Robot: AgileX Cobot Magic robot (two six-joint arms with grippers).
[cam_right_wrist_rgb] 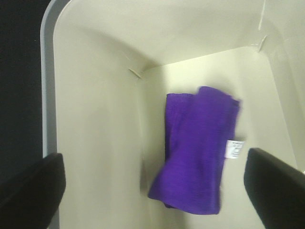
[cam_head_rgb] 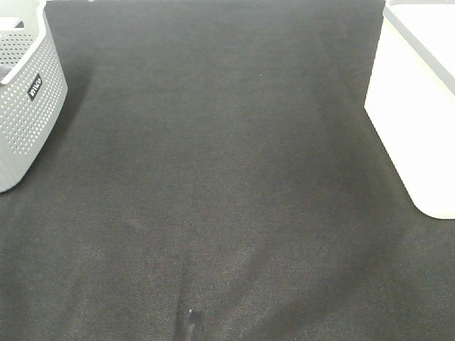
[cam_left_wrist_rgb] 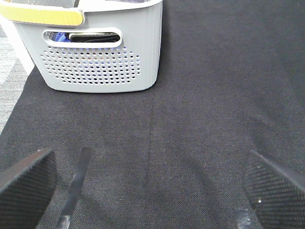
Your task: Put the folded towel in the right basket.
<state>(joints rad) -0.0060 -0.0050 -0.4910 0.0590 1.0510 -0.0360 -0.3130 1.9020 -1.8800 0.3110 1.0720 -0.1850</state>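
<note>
The folded purple towel with a small white label lies on the floor inside the cream right basket, seen in the right wrist view. My right gripper is open above the basket, its fingers spread wide to either side of the towel and clear of it. The right basket also shows at the right edge of the high view; the towel is hidden there. My left gripper is open and empty over the black cloth, facing the grey basket. Neither arm shows in the high view.
A grey perforated basket stands at the far left of the black cloth-covered table; it holds dark and blue items, seen through its handle slot in the left wrist view. A table edge shows beside that basket.
</note>
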